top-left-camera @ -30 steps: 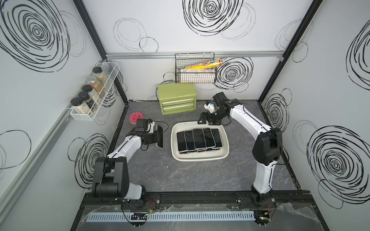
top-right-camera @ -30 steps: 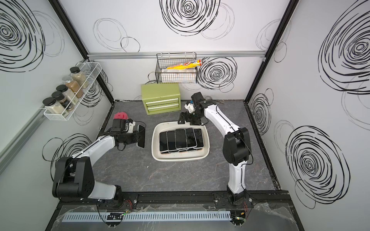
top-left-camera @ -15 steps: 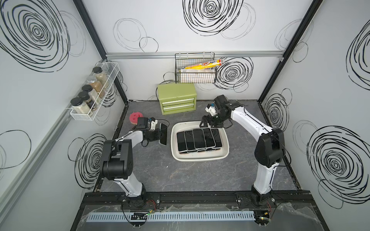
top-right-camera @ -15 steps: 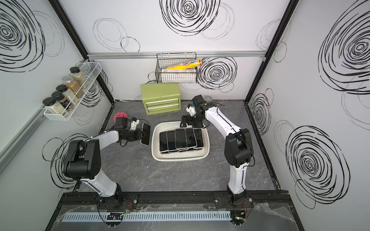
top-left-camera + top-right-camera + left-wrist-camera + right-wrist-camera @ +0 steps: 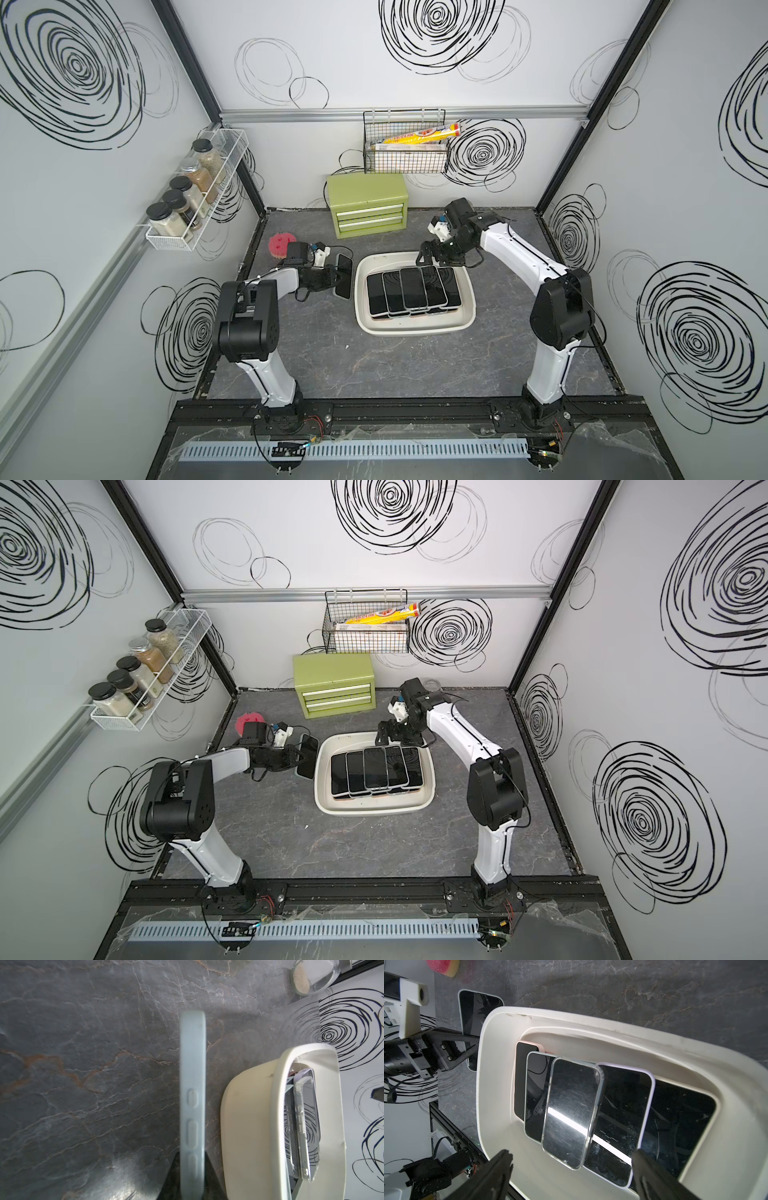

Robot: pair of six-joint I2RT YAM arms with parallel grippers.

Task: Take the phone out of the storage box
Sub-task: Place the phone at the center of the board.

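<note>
1. The left end effector (image 5: pixel 336 277) carried the phone (image 5: pixel 345 269) closer to the storage box (image 5: pixel 415 330), ending just beside its rim.
2. The left arm (image 5: pixel 245 316) swung its black elbow joint farther back over the worktop (image 5: pixel 374 374).
3. The right end effector (image 5: pixel 434 261) stayed hovering over the storage box's far rim.

The storage box (image 5: pixel 415 331) is a shallow off-white tub sitting flat mid-table. Five dark-screened phones (image 5: pixel 413 289) show inside it, face-up and overlapping. One phone (image 5: pixel 344 276) in a pale blue-grey case is already out, up on its long edge just beside the box's left wall.
</note>
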